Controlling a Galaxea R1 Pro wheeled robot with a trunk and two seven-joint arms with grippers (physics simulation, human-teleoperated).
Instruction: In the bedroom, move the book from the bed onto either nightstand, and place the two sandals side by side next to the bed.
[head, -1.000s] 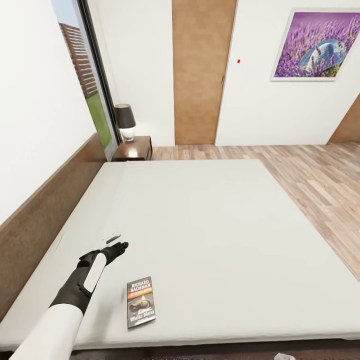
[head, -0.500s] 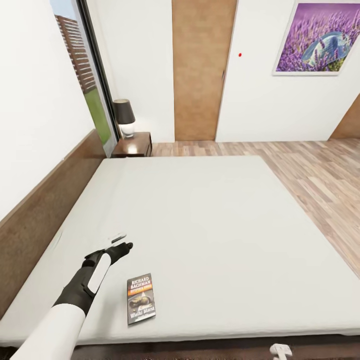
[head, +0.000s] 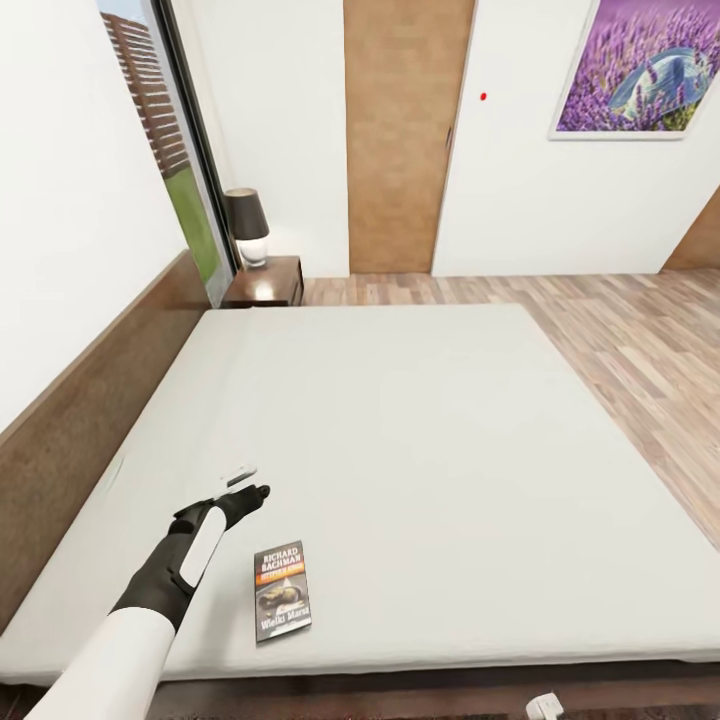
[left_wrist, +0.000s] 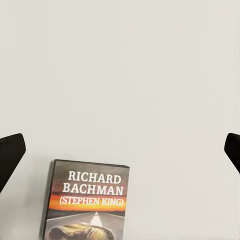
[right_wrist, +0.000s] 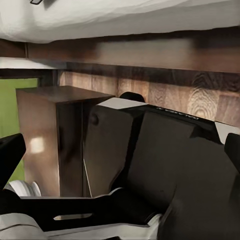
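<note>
One book (head: 282, 590) lies near on the bed (head: 420, 420); left hand (head: 243, 488) released beside it; one nightstand (head: 266, 284) far left

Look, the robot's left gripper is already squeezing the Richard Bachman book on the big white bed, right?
Not quite. In the head view the left gripper hovers over the bed beside the Richard Bachman book, not touching it. The left wrist view shows its fingers spread wide with the book lying flat on the mattress between them, ungrasped. The book is indeed on the big white bed.
</note>
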